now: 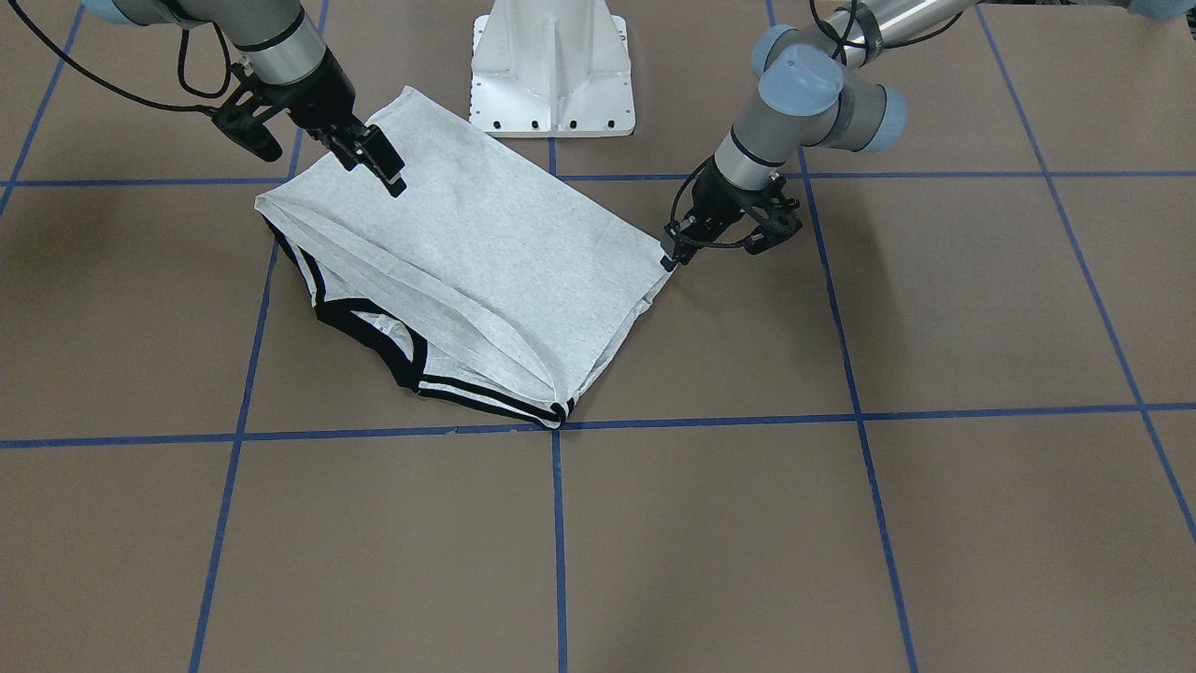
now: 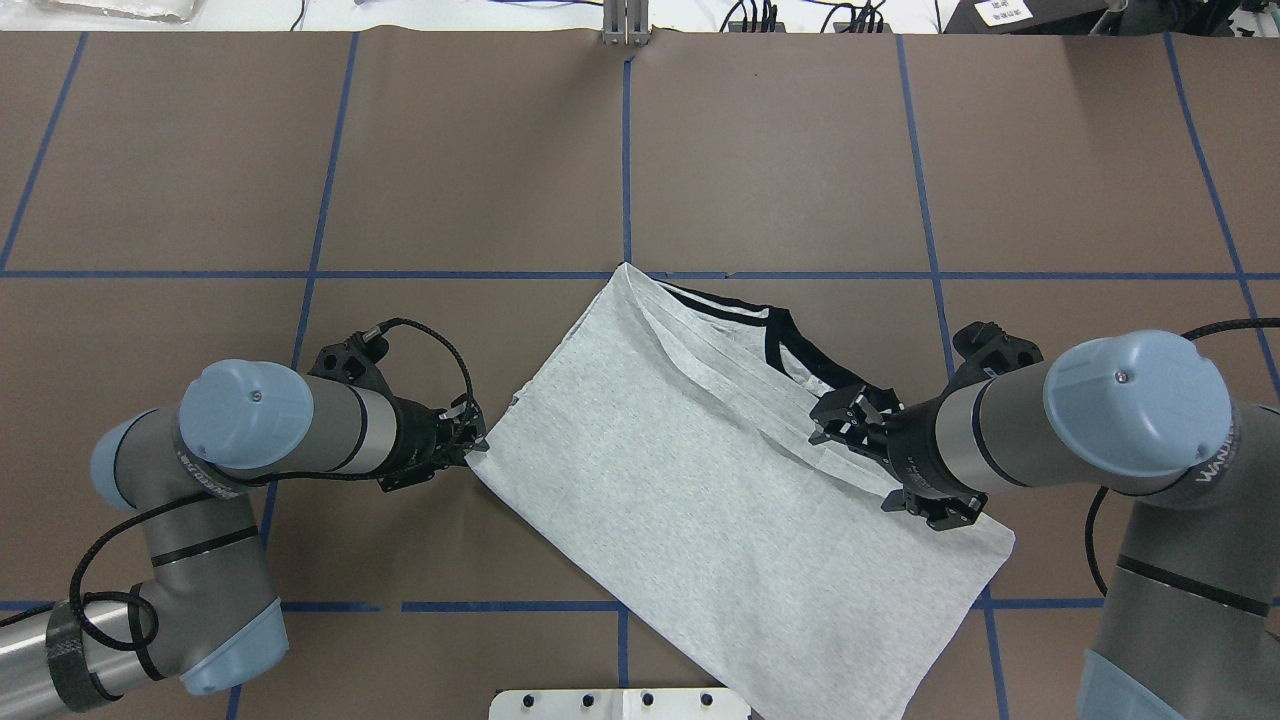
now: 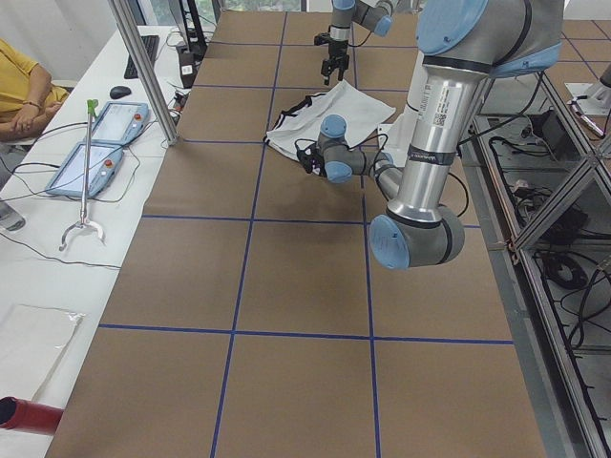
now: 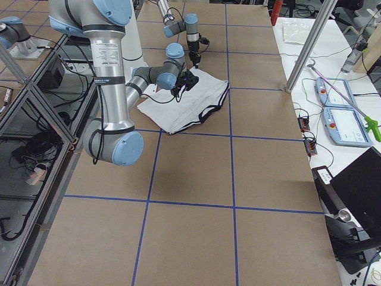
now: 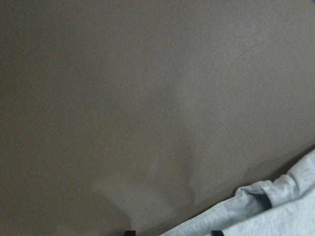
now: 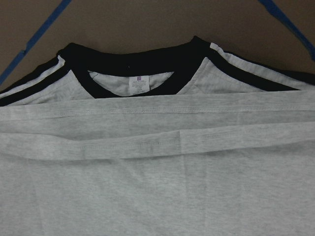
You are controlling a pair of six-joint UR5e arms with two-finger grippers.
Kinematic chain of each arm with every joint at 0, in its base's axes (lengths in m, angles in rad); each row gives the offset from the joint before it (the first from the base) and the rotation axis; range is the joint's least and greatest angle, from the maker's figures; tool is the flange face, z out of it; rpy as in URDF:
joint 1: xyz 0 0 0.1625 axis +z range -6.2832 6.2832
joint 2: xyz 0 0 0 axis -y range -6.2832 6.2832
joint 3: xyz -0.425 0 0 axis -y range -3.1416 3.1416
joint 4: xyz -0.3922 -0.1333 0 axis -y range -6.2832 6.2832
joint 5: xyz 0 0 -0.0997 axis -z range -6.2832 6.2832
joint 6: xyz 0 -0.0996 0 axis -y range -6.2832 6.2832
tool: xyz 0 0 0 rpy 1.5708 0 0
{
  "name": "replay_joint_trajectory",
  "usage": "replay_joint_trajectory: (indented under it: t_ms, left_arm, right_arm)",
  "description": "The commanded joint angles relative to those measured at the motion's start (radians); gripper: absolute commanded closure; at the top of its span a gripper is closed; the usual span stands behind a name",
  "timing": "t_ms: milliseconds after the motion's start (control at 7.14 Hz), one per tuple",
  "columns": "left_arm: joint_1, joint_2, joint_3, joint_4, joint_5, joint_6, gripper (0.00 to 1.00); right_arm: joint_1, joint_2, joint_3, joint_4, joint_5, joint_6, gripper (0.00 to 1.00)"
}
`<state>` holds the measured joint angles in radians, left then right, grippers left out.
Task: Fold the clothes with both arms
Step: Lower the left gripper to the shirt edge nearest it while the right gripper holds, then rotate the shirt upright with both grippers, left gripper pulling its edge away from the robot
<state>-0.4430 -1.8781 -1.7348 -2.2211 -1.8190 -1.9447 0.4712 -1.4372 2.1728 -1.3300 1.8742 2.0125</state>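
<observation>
T-shirt [image 2: 700, 480] lies folded btwn both grippers. Left gripper [image 2: 480, 440]: jaws apart, cloth corner at its tips, not pinched. Right gripper [image 2: 820, 422]: spread, empty, collar just ahead. Risk: you pinch one layer only and the fold peels open.

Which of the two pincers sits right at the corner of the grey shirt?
The left pincer, entering from the overhead view's left. Its tip meets a corner of the T-shirt, while the right pincer is over the cloth near the collar.
</observation>
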Motion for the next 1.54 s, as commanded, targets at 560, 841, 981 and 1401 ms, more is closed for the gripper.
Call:
replay_joint_trajectory:
  t_ms: [560,841,981,1401]
  left_arm:
    - [-0.164,-0.105,0.085,0.106,0.051,0.294,1.0]
    - [-0.264,-0.266,0.271,0.084,0.056,0.316,1.0]
    - [-0.31,-0.326,0.35,0.033,0.055,0.316,1.0]
    - [-0.359,-0.597,0.842,-0.269,0.061,0.345,1.0]
  right_arm:
    - [0.0,0.009,-0.004,0.0,-0.003,0.002,0.0]
    - [-0.003,0.018,-0.004,0.0,-0.003,0.002,0.0]
    - [-0.003,0.026,-0.005,0.0,-0.003,0.002,0.0]
    - [-0.003,0.053,-0.011,0.0,-0.004,0.0,0.0]
